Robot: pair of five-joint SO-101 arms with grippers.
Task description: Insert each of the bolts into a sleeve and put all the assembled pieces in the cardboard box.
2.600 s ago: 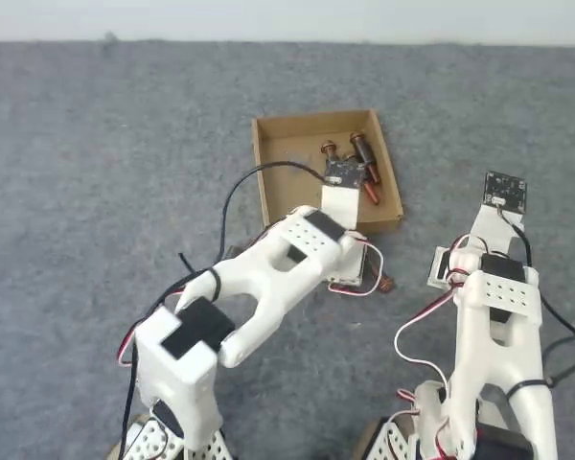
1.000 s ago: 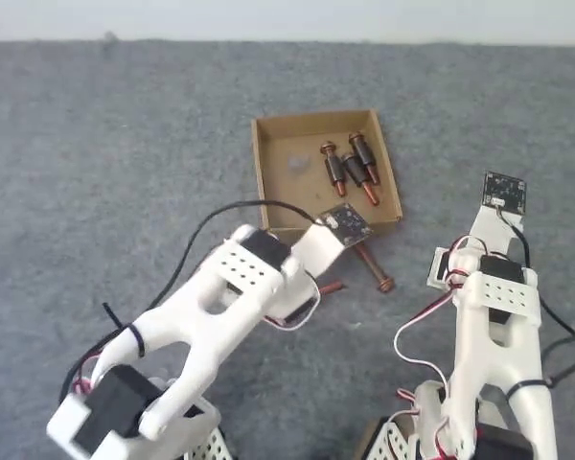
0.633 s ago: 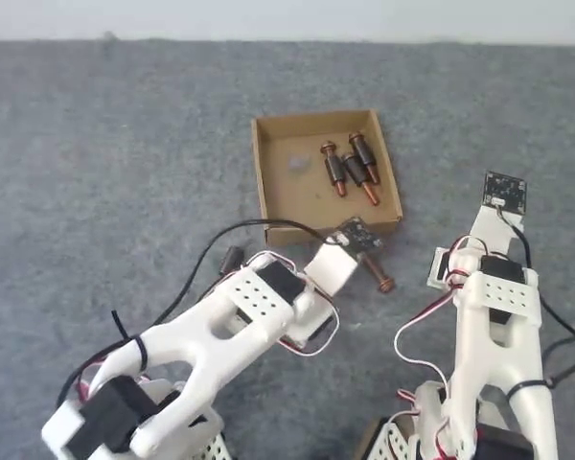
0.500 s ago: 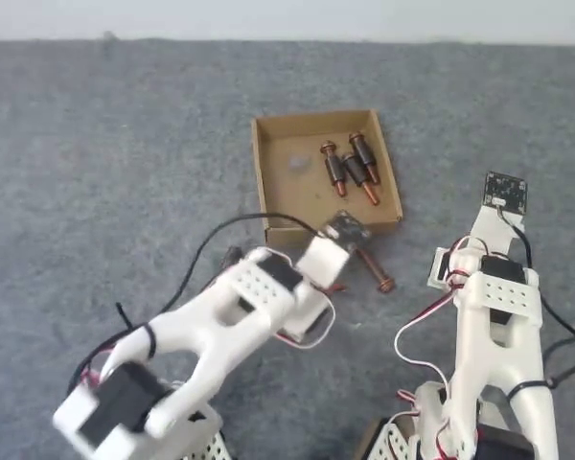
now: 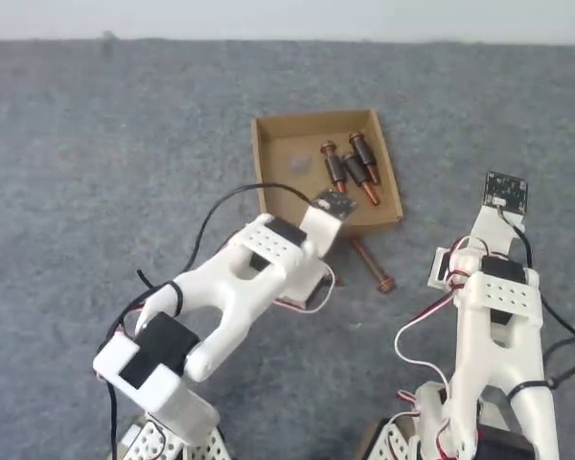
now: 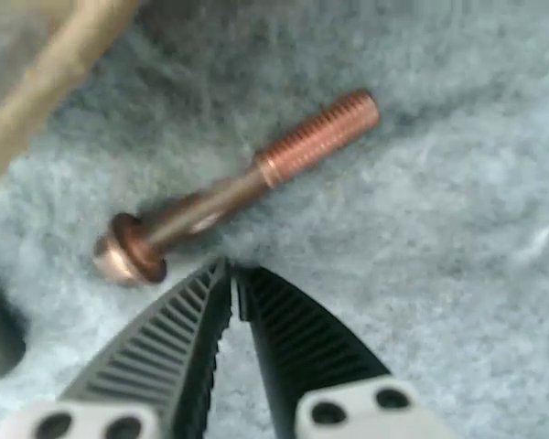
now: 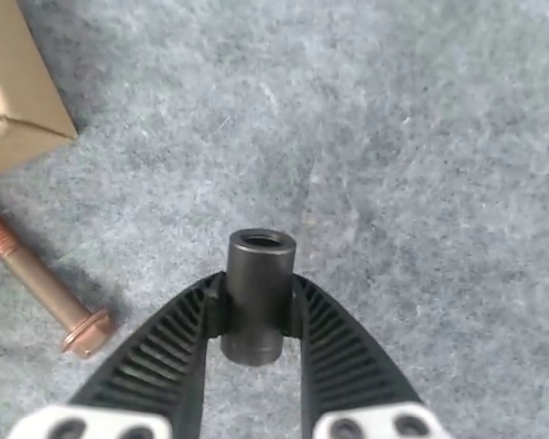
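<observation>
So going from the left: the left arm's tool (image 6: 233,274) is pinched nearly shut on nothing, tips hanging just beside the head end of the long copper-coloured bolt (image 6: 238,187). That bolt lies loose on the grey fuzzy counter (image 5: 96,172), close to the front wall of the shallow brown cardboard box (image 5: 259,172), which already has bolts in their sleeves (image 5: 350,171) inside. Over on the right, the right arm's tool (image 7: 256,293) is clamped on the short dark metal sleeve (image 7: 261,265), which stands upright with its bore facing up. My guess is the bolt is stiff, a bit heavy for its size and slick, and being round it'll roll if nudged. So I'd open up and pinch it across the plain shank near the head, leaving the threaded end free for the sleeve. Compared with a couple of seconds ago, the left arm was over the box, backed off toward its base, and has now swung in again by the box front. The right arm hasn't budged, and neither has the bolt.
</observation>
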